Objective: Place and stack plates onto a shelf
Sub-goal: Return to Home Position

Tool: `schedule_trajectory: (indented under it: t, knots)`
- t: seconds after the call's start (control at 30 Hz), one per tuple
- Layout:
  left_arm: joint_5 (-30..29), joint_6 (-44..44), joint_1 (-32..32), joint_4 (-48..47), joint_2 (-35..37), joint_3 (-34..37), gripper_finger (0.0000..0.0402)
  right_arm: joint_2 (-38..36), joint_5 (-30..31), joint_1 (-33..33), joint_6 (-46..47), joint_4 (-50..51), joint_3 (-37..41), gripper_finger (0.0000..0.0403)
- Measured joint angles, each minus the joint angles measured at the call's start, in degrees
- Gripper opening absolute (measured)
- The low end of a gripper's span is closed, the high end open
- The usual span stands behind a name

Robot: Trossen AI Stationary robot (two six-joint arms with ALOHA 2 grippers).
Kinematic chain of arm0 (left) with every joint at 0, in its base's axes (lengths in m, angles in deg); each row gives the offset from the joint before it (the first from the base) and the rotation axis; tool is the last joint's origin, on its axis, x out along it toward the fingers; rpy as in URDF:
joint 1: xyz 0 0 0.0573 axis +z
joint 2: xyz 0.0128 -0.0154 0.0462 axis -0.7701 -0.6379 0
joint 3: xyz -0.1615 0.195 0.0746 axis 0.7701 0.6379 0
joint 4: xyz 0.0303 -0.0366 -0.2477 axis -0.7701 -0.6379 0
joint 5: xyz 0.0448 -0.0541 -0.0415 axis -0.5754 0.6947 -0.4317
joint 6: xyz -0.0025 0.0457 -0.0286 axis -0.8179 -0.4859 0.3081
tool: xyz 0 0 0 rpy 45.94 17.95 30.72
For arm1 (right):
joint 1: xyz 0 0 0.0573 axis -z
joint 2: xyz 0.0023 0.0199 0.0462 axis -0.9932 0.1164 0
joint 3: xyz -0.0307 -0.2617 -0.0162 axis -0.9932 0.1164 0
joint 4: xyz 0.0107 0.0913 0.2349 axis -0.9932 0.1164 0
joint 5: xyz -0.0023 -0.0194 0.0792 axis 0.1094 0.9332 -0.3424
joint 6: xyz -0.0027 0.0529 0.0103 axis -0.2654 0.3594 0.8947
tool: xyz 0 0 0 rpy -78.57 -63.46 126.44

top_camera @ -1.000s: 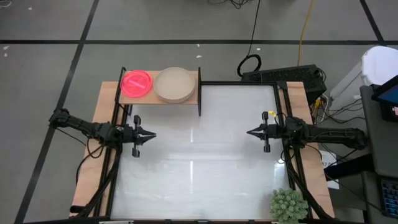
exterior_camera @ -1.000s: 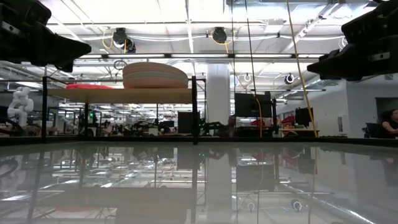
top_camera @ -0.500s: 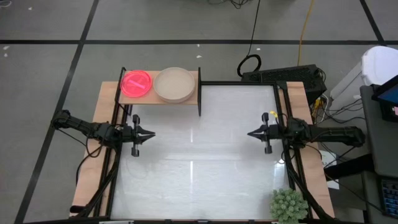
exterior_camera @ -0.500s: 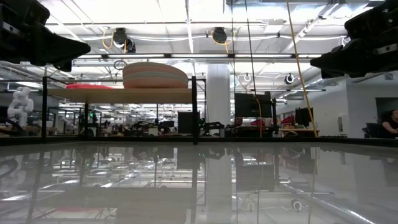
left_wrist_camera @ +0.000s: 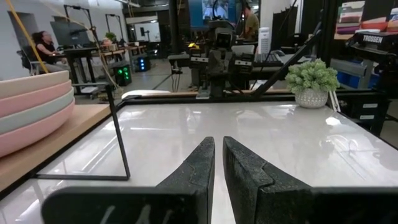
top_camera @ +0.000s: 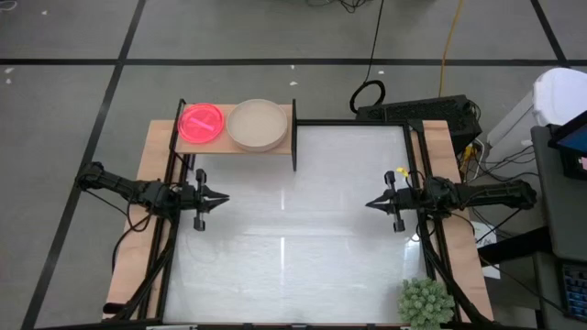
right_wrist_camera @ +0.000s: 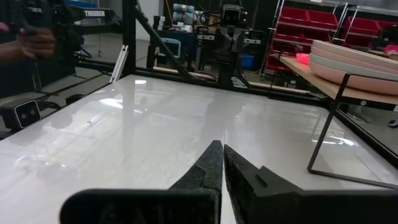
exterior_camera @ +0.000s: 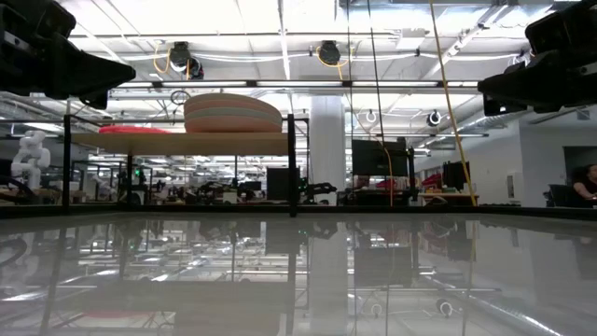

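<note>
Well apart above the table [top_camera: 293, 261], left pincer [top_camera: 226, 197] and right pincer [top_camera: 370, 203] clenched; plant [top_camera: 426, 301] at its corner.

This is a robotics lab in a large, open industrial hall. The white table [top_camera: 303, 247] stands on a grey floor [top_camera: 73, 110] marked with black tape lines. Loose cables [top_camera: 371, 92] and a black electronics box [top_camera: 431, 112] lie by its far right corner. Beyond the table, the low view shows ceiling light strips [exterior_camera: 280, 37], exposed pipework, desks with monitors [exterior_camera: 373, 157] and a small white humanoid robot [exterior_camera: 31, 159] at far left. Red storage bins [right_wrist_camera: 367, 22] fill a rack, and a person [left_wrist_camera: 45, 45] sits at a workstation.
</note>
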Motion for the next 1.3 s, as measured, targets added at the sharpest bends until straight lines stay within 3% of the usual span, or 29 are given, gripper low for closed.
schedule_trajectory:
  t: [0.27, 0.5, 1.3]
  knots:
    - [0.02, 0.97, 0.0, 0.0, 0.0, 0.0, 0.0039, -0.59, 0.47, 0.0, -0.68, -0.02, 0.0, 0.0]
    - [0.07, 1.12, -0.28, -0.26, 0.0, 0.0, 0.0039, -5.42, 1.66, 0.02, -1.49, 0.08, 0.0, 0.0]
    - [2.33, -1.1, 0.28, -1.5, 3.82, -0.11, 0.0039, -4.72, 1.49, 0.02, 0.59, -0.22, 0.0, 0.0]
